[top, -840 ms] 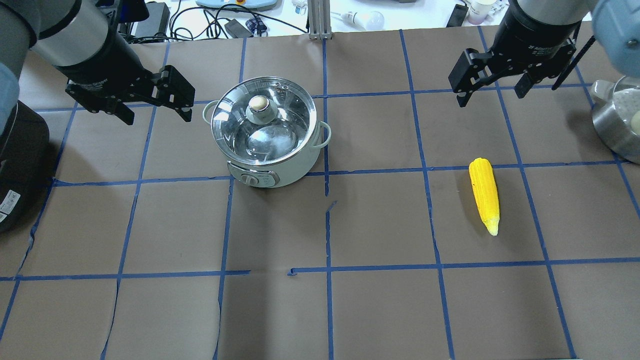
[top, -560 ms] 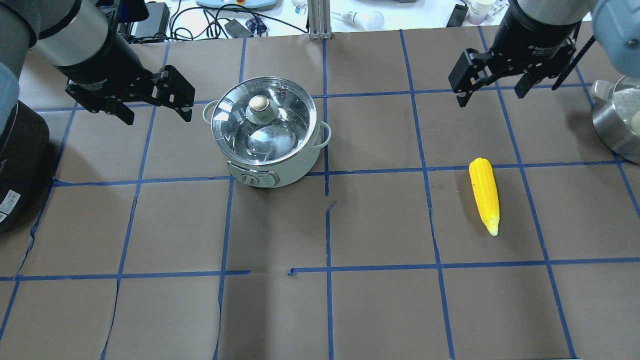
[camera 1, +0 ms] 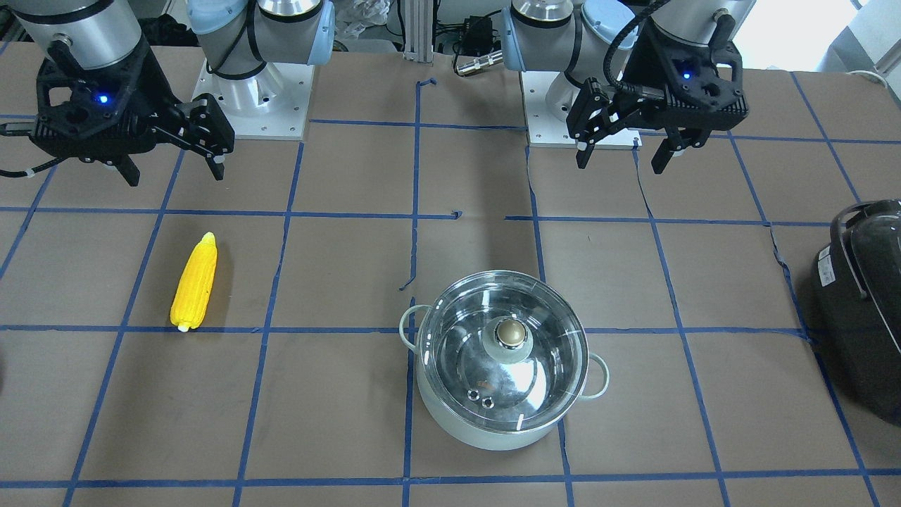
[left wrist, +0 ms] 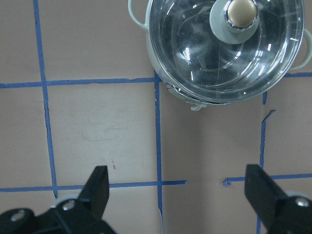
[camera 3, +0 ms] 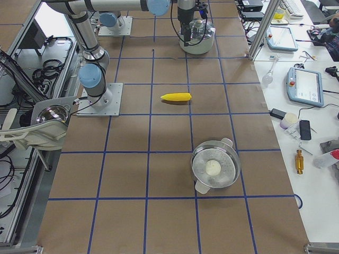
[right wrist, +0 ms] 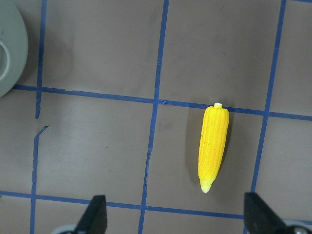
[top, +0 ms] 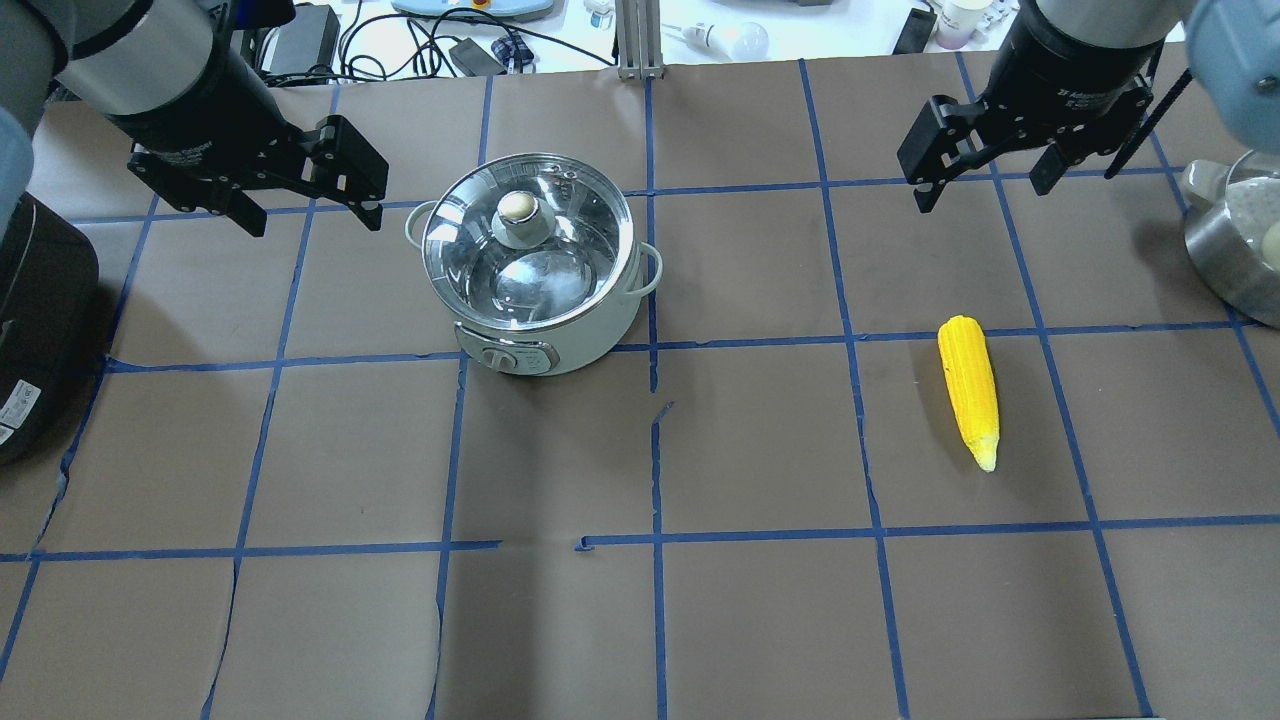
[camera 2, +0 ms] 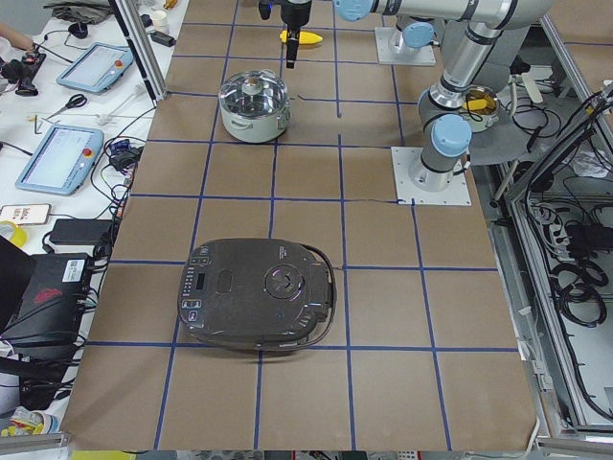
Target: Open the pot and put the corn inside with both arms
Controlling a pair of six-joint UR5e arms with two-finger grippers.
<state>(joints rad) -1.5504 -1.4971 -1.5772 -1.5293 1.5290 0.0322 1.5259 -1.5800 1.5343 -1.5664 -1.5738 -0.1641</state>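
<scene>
The pale-green pot (top: 600,340) stands left of the table's middle, its clear glass lid (top: 530,255) on, brass knob (top: 517,207) on top. It also shows in the front view (camera 1: 486,436) and the left wrist view (left wrist: 229,48). The yellow corn (top: 970,385) lies flat on the right side; it also shows in the front view (camera 1: 194,282) and the right wrist view (right wrist: 213,146). My left gripper (top: 315,222) is open and empty, hovering left of the pot. My right gripper (top: 978,195) is open and empty, above the table beyond the corn.
A black appliance with a handle (top: 40,330) sits at the left edge of the table. A steel pot with a white object in it (top: 1235,250) stands at the right edge. Brown paper with a blue tape grid covers the table (top: 760,620).
My left gripper has shifted a little toward the far side of the table, still open. The right gripper, pot and corn have not moved.
</scene>
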